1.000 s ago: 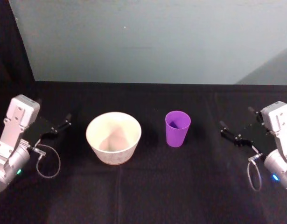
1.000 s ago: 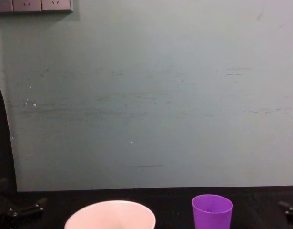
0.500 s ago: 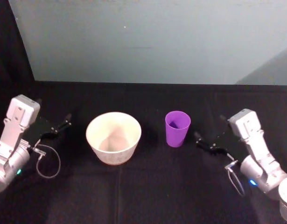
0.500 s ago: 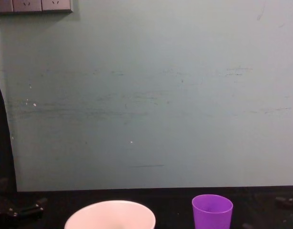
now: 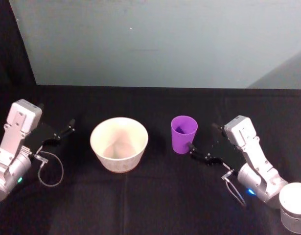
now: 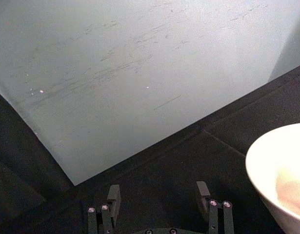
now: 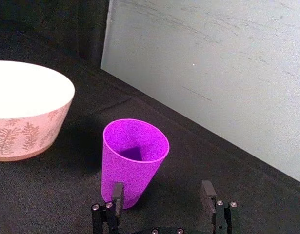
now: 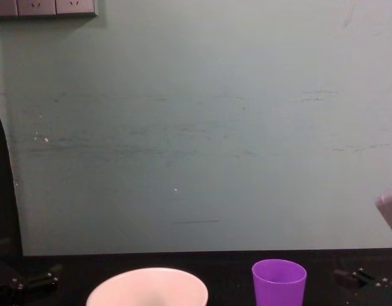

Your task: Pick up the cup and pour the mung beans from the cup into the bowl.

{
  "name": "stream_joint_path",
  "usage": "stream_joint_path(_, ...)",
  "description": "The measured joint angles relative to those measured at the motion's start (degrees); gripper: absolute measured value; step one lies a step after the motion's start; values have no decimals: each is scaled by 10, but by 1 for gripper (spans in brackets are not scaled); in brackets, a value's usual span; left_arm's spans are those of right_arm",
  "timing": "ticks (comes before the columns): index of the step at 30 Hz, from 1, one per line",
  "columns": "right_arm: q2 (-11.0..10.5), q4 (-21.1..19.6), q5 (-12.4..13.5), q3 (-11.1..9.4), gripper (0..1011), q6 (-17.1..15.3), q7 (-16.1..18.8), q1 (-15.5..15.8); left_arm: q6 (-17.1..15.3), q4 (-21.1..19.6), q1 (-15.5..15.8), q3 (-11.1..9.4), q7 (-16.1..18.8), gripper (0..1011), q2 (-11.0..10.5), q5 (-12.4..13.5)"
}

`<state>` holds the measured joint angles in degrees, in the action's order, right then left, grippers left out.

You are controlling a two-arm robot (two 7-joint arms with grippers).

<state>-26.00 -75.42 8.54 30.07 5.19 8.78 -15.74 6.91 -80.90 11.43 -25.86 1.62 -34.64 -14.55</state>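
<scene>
Fingers spread and empty, the right gripper (image 5: 199, 152) sits off-centre against the upright cup (image 5: 183, 134), mid-desk on the bowl's (image 5: 119, 144) right-edge side, so one finger could nudge it over and spill its contents; the left gripper (image 5: 57, 134) idles open-fingered near the left edge.

Smooth plastic cup (image 5: 183, 133), smooth pale bowl (image 5: 122, 161), matt black cloth (image 5: 155, 205)

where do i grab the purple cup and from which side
Round the smooth tapered wall of the small purple plastic cup, mid-height, level from the robot's right, where the open right gripper is. It stands upright, handleless, the wide pale bowl on its left.
</scene>
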Motion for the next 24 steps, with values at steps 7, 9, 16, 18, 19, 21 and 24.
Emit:
stream_joint_path(7, 12, 10, 6, -8, 1003, 3, 21, -5, 0, 0, 0, 0, 0, 1011, 0, 0)
stream_joint_path(9, 14, 11, 7, -10, 1003, 3, 25, -5, 0, 0, 0, 0, 0, 1011, 0, 0)
stream_joint_path(16, 25, 13, 13, -17, 1003, 4, 45, -6, 0, 0, 0, 0, 0, 1011, 0, 0)
stream_joint_path(18, 28, 14, 12, -18, 1003, 4, 48, -7, 0, 0, 0, 0, 0, 1011, 0, 0)
stream_joint_path(19, 30, 16, 12, -18, 1003, 4, 52, -8, 0, 0, 0, 0, 0, 1011, 0, 0)
stream_joint_path(21, 33, 17, 11, -19, 1003, 4, 55, -9, 0, 0, 0, 0, 0, 1011, 0, 0)
stream_joint_path(24, 40, 22, 13, -22, 1003, 5, 66, -11, 0, 0, 0, 0, 0, 1011, 0, 0)
